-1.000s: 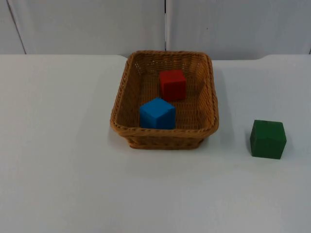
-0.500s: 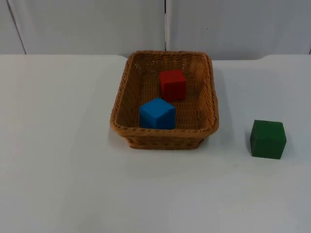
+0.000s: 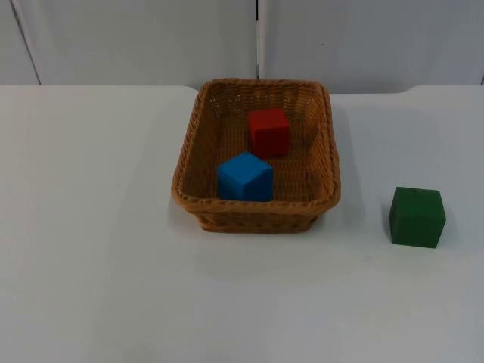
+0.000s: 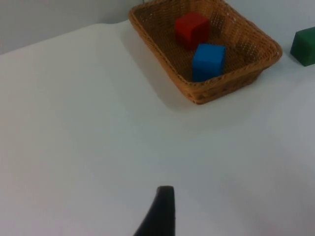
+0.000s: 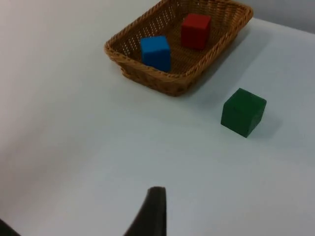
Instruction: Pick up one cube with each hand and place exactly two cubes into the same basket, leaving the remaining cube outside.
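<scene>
In the top view, the woven brown wicker basket (image 3: 255, 155) stands on the white table top (image 3: 91, 227). The red cube (image 3: 269, 131) sits toward the basket's far side and the blue cube (image 3: 244, 177) against its near wall. The green cube (image 3: 417, 217) lies outside, well to the basket's right. The count looks correct as it lies, so the main risk is any further approach: a sweep past the basket could nudge it or drag the green cube toward it.

In the left wrist view, one black fingertip of the left gripper (image 4: 160, 214) stands over bare table, well apart from the basket (image 4: 246, 69). Whether its fingers are apart or together cannot be told.

In the right wrist view, the right gripper (image 5: 150, 211) likewise shows a single fingertip, its fingers partly apart. The green cube (image 5: 243, 112) lies off to the right, beside the basket; a forward reach would meet the basket first.
</scene>
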